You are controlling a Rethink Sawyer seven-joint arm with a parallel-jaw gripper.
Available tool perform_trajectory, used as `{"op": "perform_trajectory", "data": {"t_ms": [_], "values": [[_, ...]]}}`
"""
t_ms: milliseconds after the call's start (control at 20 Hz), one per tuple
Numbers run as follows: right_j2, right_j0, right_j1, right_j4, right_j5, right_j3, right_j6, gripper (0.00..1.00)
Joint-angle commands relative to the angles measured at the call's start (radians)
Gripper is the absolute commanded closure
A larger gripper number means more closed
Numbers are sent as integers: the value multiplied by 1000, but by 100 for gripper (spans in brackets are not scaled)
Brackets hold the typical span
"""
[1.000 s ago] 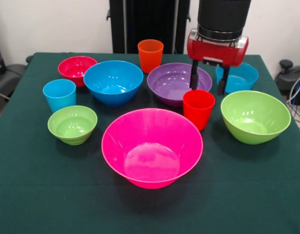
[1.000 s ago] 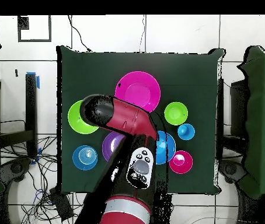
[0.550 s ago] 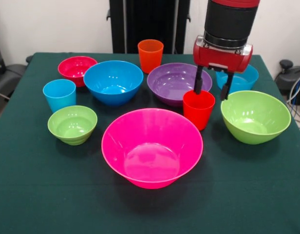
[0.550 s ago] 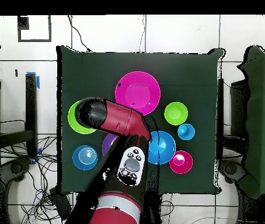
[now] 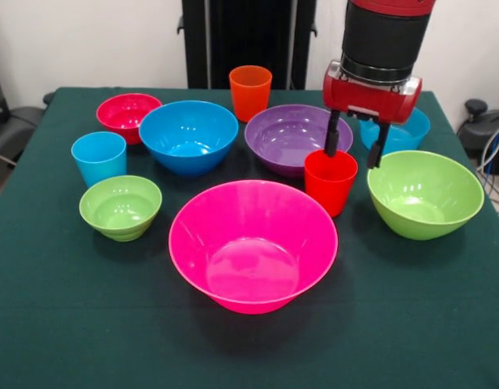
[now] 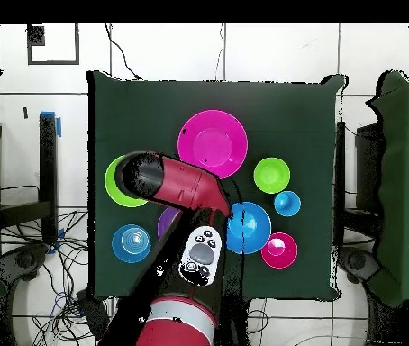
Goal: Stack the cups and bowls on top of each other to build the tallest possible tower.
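My gripper (image 5: 353,155) hangs open over the red cup (image 5: 330,182), right of centre. One finger is at the cup's far rim and the other is just past its right side. Around it stand the purple bowl (image 5: 283,136), a big lime green bowl (image 5: 424,194) and a blue bowl (image 5: 405,130) behind the gripper. The hot pink bowl (image 5: 253,243) is nearest the front. On the left are a blue bowl (image 5: 189,134), a crimson bowl (image 5: 126,112), a small green bowl (image 5: 120,207) and the light blue cup (image 5: 99,156). The orange cup (image 5: 249,91) is at the back. No tower shows; each piece stands alone.
From overhead the arm (image 6: 177,185) covers the gripper, the red cup and most of the purple bowl (image 6: 165,225). The dark green cloth (image 5: 63,324) covers the table. Cables and a chair lie past the table's right edge (image 5: 484,121).
Over the last second the gripper shifted slightly right and down, onto the red cup. In the last half second it has barely moved. No cup or bowl has moved.
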Motion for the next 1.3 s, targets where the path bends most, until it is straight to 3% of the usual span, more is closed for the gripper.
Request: {"op": "perform_trajectory", "data": {"t_ms": [50,1300], "values": [[72,19,82,-27,-33,30,164,0],[84,11,134,-29,-110,64,174,0]]}}
